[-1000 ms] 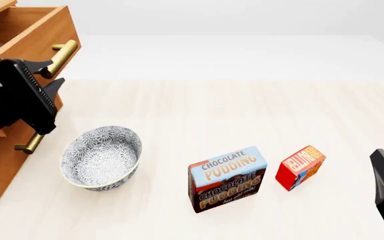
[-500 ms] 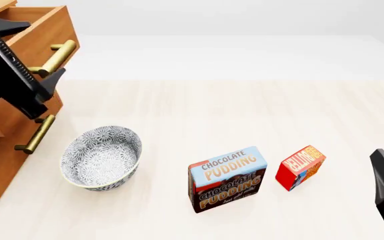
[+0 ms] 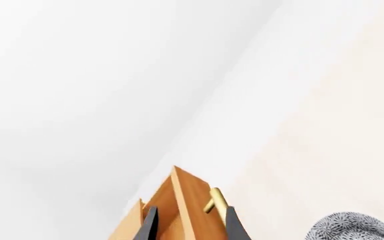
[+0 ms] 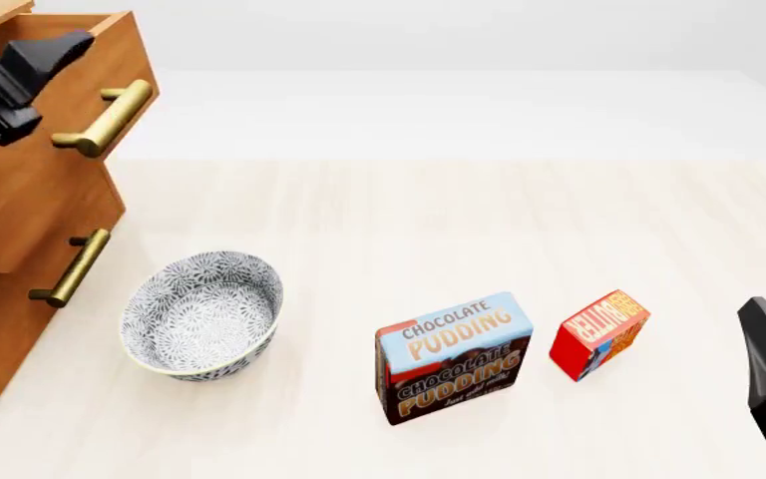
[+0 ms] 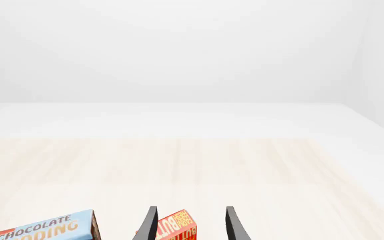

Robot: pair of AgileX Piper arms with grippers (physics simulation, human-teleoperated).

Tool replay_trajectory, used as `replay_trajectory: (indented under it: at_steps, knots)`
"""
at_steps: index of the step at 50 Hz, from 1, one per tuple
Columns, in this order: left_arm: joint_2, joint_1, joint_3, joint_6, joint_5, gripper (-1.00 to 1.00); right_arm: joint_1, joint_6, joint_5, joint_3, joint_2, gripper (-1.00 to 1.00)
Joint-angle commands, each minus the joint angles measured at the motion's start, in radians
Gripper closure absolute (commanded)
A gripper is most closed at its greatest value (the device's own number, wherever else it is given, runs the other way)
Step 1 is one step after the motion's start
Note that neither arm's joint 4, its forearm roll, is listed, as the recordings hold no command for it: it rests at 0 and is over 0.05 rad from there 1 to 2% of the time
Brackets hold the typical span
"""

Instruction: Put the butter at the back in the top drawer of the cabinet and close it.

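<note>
My left gripper (image 4: 40,62) has lifted off the top drawer (image 4: 57,130) at ten o'clock, fingers spread, holding nothing; drawer stands out. Butter (image 4: 600,332) remains at four o'clock, right gripper (image 5: 190,225) open well to the right of it.

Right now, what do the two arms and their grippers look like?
Both are matte black, with no cables or markings visible. The left gripper has blocky, angular housing; the right gripper has two slim, dark grey tapering fingers. Its arm shows as a black angular wedge.
</note>
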Motion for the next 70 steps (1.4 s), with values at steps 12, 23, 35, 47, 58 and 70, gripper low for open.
replay_trajectory:
  at_steps: [12, 23, 35, 47, 58, 70]
  knots:
    - [0.088, 0.03, -0.343, -0.391, 0.31, -1.0, 0.0, 0.0, 0.0, 0.0, 0.0, -1.0]
    - [0.127, 0.069, -0.468, -0.551, 0.428, -1.0, 0.0, 0.0, 0.0, 0.0, 0.0, -1.0]
    - [0.188, 0.117, -0.519, -0.629, 0.521, -1.0, 0.0, 0.0, 0.0, 0.0, 0.0, -1.0]
    - [0.205, 0.172, -0.557, -0.664, 0.552, -1.0, 0.0, 0.0, 0.0, 0.0, 0.0, -1.0]
    - [0.23, 0.194, -0.541, -0.691, 0.562, -1.0, 0.0, 0.0, 0.0, 0.0, 0.0, -1.0]
    - [0.256, 0.211, -0.521, -0.708, 0.566, -1.0, 0.0, 0.0, 0.0, 0.0, 0.0, -1.0]
